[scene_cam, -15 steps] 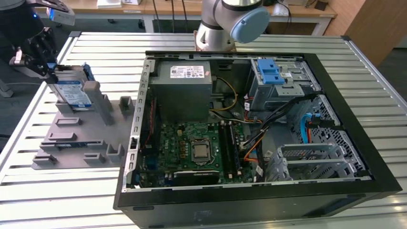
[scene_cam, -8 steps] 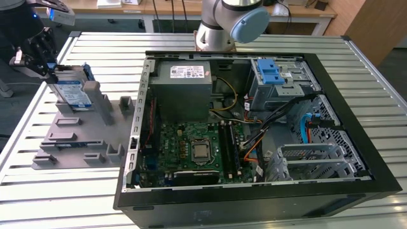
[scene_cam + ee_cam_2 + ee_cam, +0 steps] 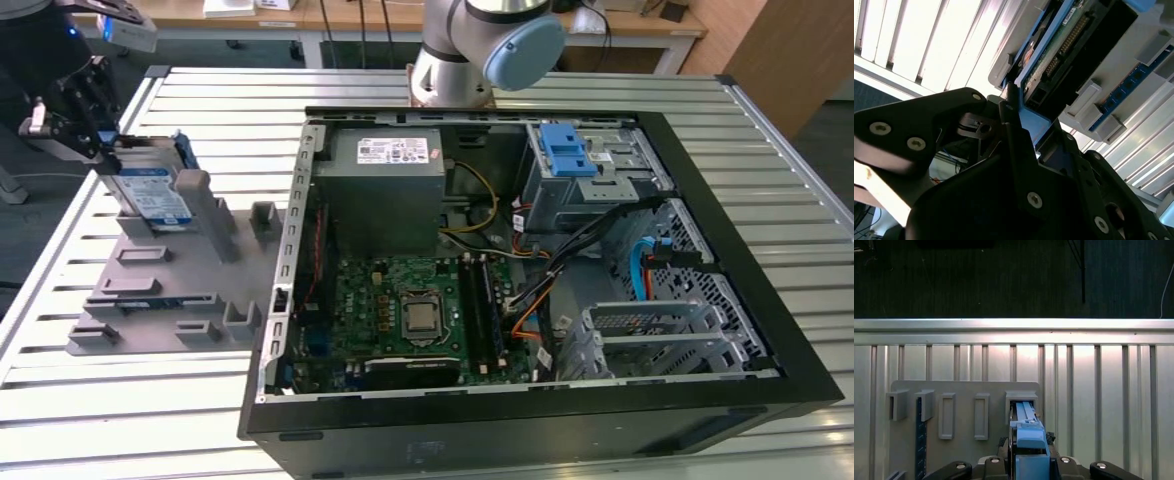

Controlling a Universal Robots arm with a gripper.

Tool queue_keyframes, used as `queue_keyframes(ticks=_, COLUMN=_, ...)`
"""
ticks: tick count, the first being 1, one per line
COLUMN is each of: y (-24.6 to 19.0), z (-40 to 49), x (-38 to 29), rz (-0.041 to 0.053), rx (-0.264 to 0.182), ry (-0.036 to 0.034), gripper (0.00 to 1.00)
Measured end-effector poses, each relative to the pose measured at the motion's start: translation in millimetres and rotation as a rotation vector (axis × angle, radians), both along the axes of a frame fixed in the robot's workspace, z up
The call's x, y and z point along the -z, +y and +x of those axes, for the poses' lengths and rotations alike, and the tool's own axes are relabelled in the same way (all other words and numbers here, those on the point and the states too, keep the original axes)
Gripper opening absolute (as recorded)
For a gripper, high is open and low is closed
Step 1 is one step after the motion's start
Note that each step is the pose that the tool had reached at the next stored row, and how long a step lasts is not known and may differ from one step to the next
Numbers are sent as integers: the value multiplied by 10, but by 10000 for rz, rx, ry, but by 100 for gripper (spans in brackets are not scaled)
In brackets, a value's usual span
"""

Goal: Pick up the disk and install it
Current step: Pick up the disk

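The disk (image 3: 150,195) stands on edge in a slot of the grey holder plate (image 3: 160,290), on the exterior view's left, with its blue-and-white label facing out. My black gripper (image 3: 100,140) is at the disk's upper far end, by the blue carrier tab. In the first wrist view the disk (image 3: 1026,425) appears edge-on, and my gripper (image 3: 1030,460) has a finger pressed against each side of its blue end. In the second wrist view a thin black finger (image 3: 1009,115) lies against the blue rail, with the disk's (image 3: 1064,45) connector edge beyond it. The disk still sits in the holder.
An open computer case (image 3: 747,350) lies on the slatted metal table (image 3: 134,420) on the exterior view's right. Inside it are a grey power supply (image 3: 387,190), a motherboard (image 3: 400,310), loose cables and a drive cage with blue tabs (image 3: 567,150). The arm's base (image 3: 467,50) stands behind the case.
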State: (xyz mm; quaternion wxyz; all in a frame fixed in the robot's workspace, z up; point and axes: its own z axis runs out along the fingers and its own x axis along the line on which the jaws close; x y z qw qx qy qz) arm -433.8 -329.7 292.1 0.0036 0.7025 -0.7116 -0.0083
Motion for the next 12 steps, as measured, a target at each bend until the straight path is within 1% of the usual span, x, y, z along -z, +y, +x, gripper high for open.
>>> queue_keyframes(ticks=12, y=0, z=0, x=-36, rz=-12, rx=0, ry=4, gripper=36)
